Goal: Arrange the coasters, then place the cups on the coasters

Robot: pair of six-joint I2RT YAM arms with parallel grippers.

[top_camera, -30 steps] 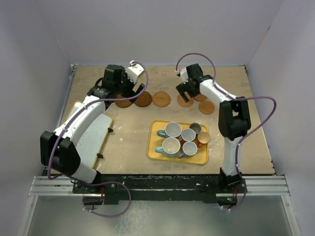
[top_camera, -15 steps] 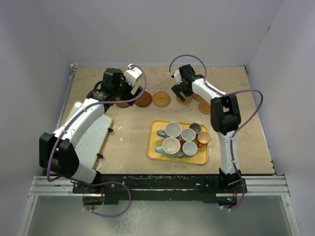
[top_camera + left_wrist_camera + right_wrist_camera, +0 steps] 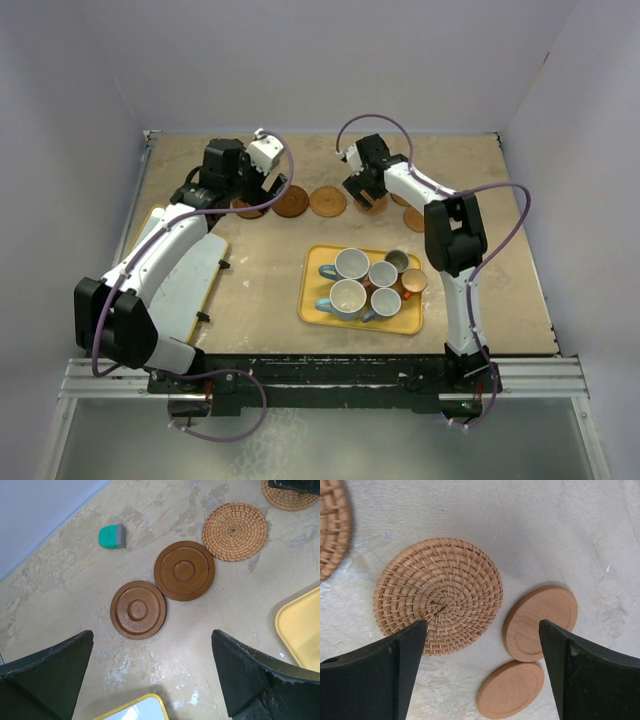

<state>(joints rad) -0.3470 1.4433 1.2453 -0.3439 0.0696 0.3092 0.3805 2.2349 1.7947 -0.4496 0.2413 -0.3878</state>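
Six coasters lie in a row at the back of the table. The left wrist view shows two dark wooden ones [image 3: 138, 610] [image 3: 184, 570] and a woven one [image 3: 234, 531]. In the right wrist view are a woven coaster [image 3: 438, 595] and two pale wooden ones [image 3: 540, 622] [image 3: 511, 689]. My left gripper [image 3: 258, 190] [image 3: 152, 645] hangs open just short of the dark pair. Above the second woven coaster, my right gripper [image 3: 360, 190] [image 3: 482, 630] is open and holds nothing. Six cups, among them a large blue one [image 3: 351, 264], stand on the yellow tray [image 3: 312, 308].
A small teal block [image 3: 112, 536] lies beyond the dark coasters near the back wall. A white board with a yellow rim [image 3: 205, 275] sits under my left arm. The tray's corner [image 3: 300, 625] shows at the right of the left wrist view.
My right gripper has moved left along the coaster row. The left gripper has drifted slightly back and left. Both stay open.
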